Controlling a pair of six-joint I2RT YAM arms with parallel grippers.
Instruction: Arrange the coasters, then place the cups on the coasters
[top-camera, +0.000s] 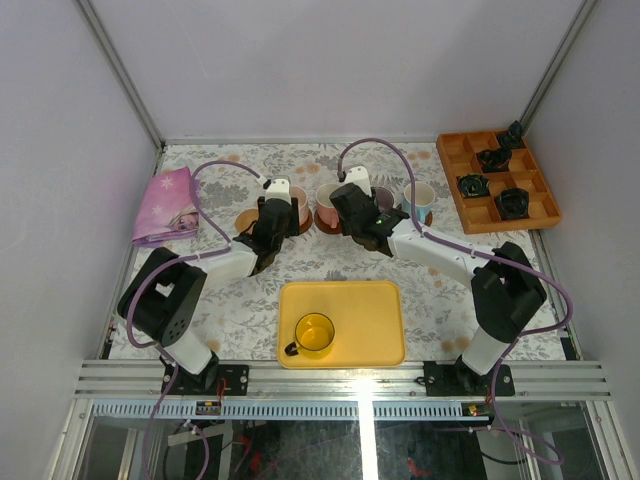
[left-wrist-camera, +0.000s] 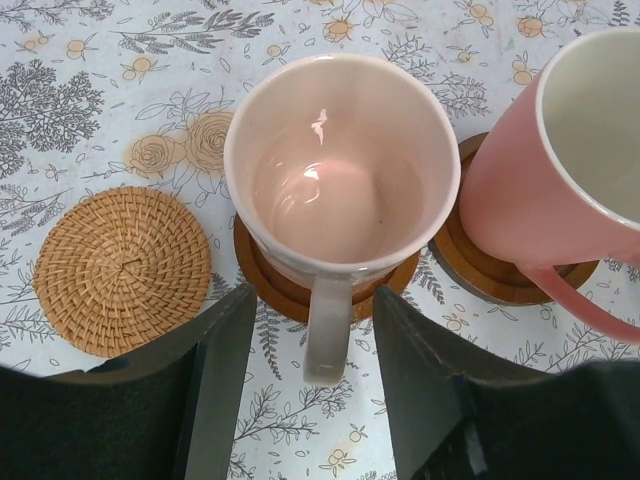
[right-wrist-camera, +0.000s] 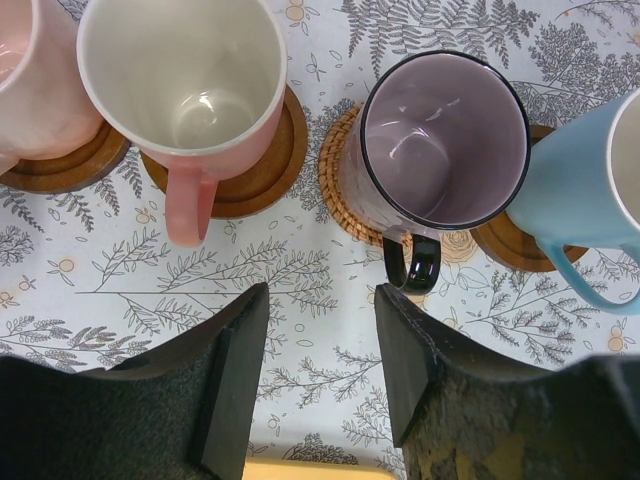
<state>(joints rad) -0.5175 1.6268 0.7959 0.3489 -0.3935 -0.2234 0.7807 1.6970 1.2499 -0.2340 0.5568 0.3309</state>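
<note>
Looking from above: yellow cup alone on the tray at 6 o'clock.

Through the left wrist camera: pale pink cup upright on a dark coaster; left gripper open, jaws flanking the cup's handle at 6 o'clock without touching it; bare woven coaster at 9 o'clock.

Through the right wrist camera: right gripper open, holding nothing; pink cup at 11 o'clock, grey-purple cup at 1 o'clock, blue cup at 3 o'clock, each on a coaster.
</note>
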